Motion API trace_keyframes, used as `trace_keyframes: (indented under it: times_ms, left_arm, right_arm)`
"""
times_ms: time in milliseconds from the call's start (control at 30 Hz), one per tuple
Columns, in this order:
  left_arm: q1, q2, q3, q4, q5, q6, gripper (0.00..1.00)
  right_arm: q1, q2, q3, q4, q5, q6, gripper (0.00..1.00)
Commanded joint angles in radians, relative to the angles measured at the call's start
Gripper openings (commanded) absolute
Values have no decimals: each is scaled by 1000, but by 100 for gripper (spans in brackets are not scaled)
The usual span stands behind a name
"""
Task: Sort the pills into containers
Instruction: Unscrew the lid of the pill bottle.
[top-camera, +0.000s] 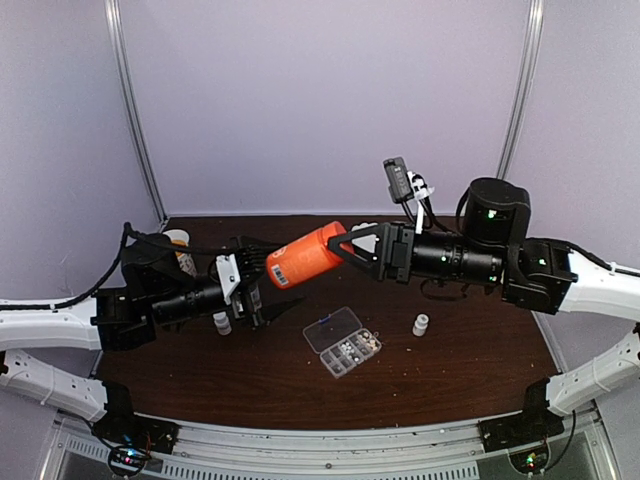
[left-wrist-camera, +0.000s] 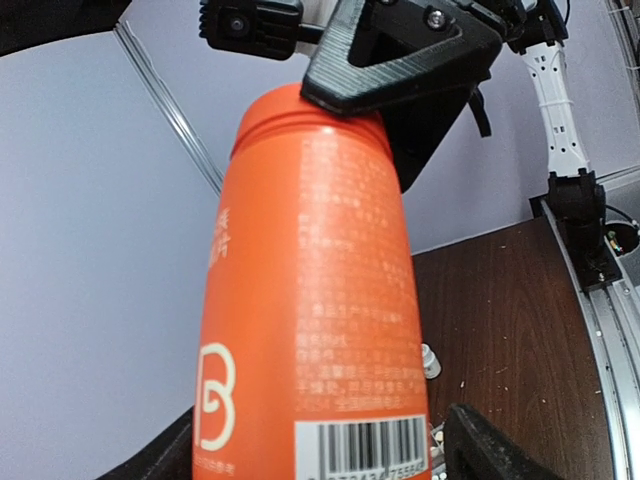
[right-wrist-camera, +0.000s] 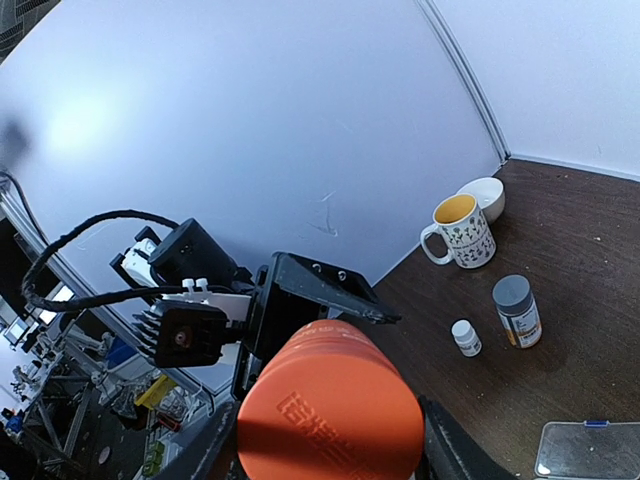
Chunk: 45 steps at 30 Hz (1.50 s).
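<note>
Holding the orange cylindrical plastic bottle (top-camera: 310, 255) between my arms, axis running lower left to upper right.
My right gripper (top-camera: 346, 248) clenches its upper end; my left gripper (top-camera: 268, 277) flanks the base, grip uncertain.

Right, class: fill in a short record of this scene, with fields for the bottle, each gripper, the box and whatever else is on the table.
bottle: orange, tilted, off the table, between the two arms
right gripper: shut on the bottle's top end
left gripper: fingers either side of the bottle's base; grip unclear
box: clear, lid open, on the table
pills: in some compartments
others: white bottles, mug, bowl, jar
</note>
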Motion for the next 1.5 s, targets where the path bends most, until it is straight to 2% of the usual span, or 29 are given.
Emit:
trace_keyframes:
  times_ms: [0,167,300,367,467,500,533,633,667,800,900,1033,1200,1367,1467]
  left_arm:
    - [2,-21,7,86,-5,1,84]
    - [2,-39,-15,126,-14,-4,85]
    - [2,-44,-20,126,-3,-2,79]
    - [2,-43,-16,115,1,0,73]
    - [2,-42,-12,102,6,4,56]
    - [2,-42,-12,100,5,4,54]
    - [2,-43,-13,100,4,2,55]
    - [2,-41,-14,100,2,0,71]
    - [2,-40,-14,100,1,-1,73]
    - [2,-39,-12,101,0,0,70]
    - [2,-39,-13,103,0,-1,62]
    - [2,-42,-21,140,-20,-57,43]
    - [2,-41,-4,122,50,-119,16]
    - [14,-27,39,62,113,-207,1]
    - [33,-39,46,48,212,-258,0]
  right_arm:
    - [-3,1,-9,57,-18,20,22]
    - [-3,6,-8,44,-12,16,20]
    - [-2,13,-8,51,-16,20,19]
    - [-2,14,-7,55,-20,21,19]
    - [-3,15,-7,60,-26,23,19]
    - [-3,15,-7,62,-28,23,19]
    - [-3,15,-7,61,-29,23,19]
    - [-3,14,-7,62,-29,24,19]
    - [-2,14,-7,63,-30,24,19]
    - [-3,14,-7,61,-28,23,19]
    - [-2,13,-10,62,-31,23,18]
    - [-2,15,-12,59,-45,3,17]
    - [-3,11,-12,38,-61,-70,17]
    - [-2,15,-5,33,-136,-179,17]
    - [-2,13,12,-13,-186,-312,17]
